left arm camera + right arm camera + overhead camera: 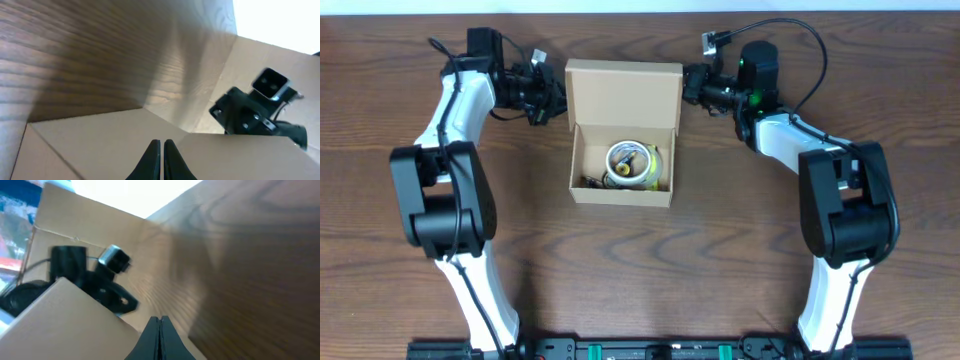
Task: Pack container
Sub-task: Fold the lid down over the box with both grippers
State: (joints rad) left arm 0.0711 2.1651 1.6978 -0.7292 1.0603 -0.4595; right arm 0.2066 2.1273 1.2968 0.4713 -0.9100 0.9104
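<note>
Left claw (560, 98), right claw (686, 88) — pinched together, flanking the container (621, 196)

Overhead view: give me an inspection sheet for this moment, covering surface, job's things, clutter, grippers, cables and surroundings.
Surface: dark wood-grain table.
Job's things: box open, lid folded back; inside, a tape roll and small dark items too small to identify.
Clutter: nothing seen.
Grippers: left gripper at the lid's left edge, right gripper at its right edge; both shut.
Cables: black cable loops over the right wrist.
Surroundings: bright blur beyond the table in the wrist views; cannot tell more.
</note>
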